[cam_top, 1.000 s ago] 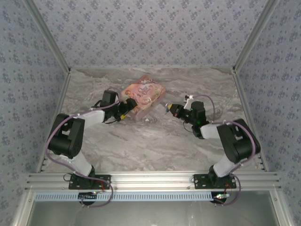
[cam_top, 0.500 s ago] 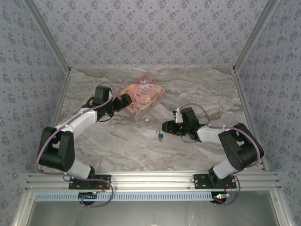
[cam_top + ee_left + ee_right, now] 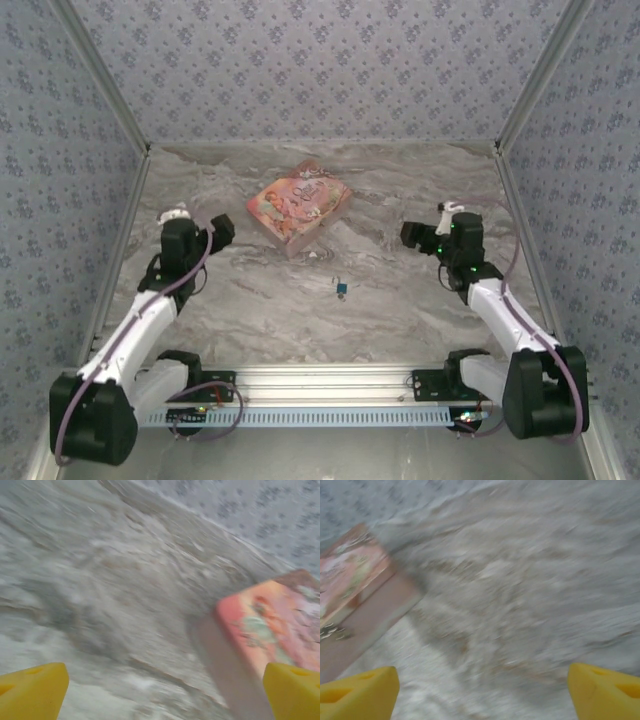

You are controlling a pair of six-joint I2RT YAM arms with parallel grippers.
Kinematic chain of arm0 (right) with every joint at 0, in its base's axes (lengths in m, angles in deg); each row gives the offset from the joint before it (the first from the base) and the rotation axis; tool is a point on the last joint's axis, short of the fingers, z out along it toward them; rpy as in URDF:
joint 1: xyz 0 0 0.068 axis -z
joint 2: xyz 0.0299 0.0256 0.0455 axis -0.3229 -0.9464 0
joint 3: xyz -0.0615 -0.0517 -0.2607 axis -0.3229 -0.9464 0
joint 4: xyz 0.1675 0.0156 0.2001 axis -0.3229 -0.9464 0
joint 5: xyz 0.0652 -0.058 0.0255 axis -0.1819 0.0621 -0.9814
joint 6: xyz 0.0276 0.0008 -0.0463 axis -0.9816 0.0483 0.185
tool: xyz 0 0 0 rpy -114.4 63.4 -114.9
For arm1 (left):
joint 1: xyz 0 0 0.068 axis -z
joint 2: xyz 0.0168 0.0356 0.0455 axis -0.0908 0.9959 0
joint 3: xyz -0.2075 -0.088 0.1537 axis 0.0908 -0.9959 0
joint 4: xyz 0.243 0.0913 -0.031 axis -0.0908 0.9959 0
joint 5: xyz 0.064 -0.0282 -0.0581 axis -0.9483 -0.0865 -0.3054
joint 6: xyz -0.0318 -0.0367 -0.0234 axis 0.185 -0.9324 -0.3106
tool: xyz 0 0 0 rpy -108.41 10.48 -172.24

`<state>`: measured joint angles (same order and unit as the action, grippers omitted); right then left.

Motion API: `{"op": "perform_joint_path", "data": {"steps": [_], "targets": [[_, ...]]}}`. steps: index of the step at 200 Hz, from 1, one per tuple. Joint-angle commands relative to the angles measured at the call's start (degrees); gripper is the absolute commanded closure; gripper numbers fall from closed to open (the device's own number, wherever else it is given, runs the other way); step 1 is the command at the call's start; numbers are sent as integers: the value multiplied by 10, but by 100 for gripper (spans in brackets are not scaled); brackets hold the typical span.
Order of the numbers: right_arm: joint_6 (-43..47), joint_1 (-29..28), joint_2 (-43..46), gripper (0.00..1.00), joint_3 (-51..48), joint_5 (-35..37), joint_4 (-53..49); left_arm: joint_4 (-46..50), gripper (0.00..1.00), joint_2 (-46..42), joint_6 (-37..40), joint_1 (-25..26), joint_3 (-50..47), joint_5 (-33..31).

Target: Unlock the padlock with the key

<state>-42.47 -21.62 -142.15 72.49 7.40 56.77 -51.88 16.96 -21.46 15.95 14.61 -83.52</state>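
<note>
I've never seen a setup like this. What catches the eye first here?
A large flat pink box with a printed picture lies toward the back of the grey marbled table. Nearer the arms sits a tiny blue padlock, touched by nothing. To either side, the left gripper and right gripper hang open, yellow fingertips wide apart.

Print on the pink box [image 3: 298, 203] is unreadable.

Bare marble table [image 3: 400, 310] all around padlock [image 3: 342, 289], pink box [image 3: 299, 205] well behind
</note>
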Motion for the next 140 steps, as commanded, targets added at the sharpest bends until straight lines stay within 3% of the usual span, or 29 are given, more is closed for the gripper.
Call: {"op": "perform_joint_path", "data": {"steps": [1,51,76,96,109,140], "targets": [[61,59,-8,6,-40,60,51,-82,1,-25,98,-6,-46,-126],[122,84,-141,1,-106,62,323,-172,1,22,196,-37,-89,-101],[143,82,-192,0,-89,42,353,-248,1,66,215,-67,-109,-48],[148,82,-270,0,-106,15,462,-330,1,127,235,-83,-122,-20],[162,72,-254,0,-80,26,384,-383,0,176,254,-87,-125,-11],[166,58,-258,0,-77,59,386,-459,1,259,283,-91,-102,39]]}}
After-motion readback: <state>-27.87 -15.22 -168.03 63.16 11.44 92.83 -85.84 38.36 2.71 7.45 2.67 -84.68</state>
